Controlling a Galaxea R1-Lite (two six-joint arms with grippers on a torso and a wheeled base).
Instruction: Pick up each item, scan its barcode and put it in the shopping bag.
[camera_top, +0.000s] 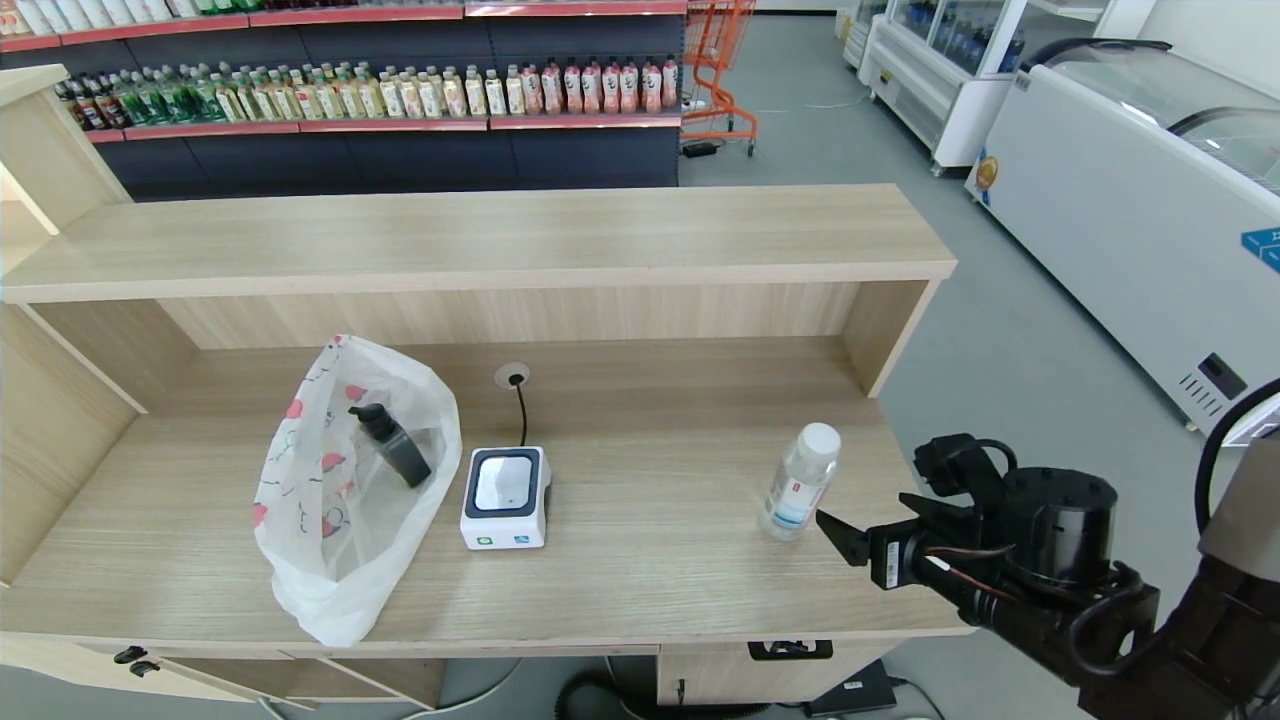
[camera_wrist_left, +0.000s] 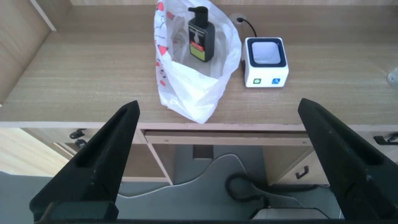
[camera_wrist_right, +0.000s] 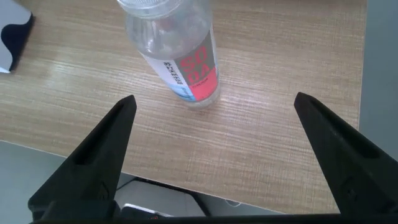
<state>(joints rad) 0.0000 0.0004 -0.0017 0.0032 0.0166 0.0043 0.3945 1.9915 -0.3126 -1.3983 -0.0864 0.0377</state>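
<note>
Right gripper (camera_top: 880, 495) hangs at the near right corner of the tabletop (camera_top: 650, 560), its fingers (camera_wrist_right: 93, 162) spread wide apart and empty; the clear water bottle (camera_top: 802, 482) stands upright just ahead of their tips, not touching them. Left gripper (camera_wrist_left: 219, 107), fingers likewise apart and empty, hangs before the tabletop's near edge. Well beyond its tips lies the shopping bag (camera_wrist_left: 186, 93), which holds a dark pump bottle (camera_wrist_left: 200, 37), with the scanner (camera_wrist_left: 266, 53) just beside the bag.

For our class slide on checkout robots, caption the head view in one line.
Open right gripper beside an upright clear bottle; a dark pump bottle sits in the shopping bag.
</note>
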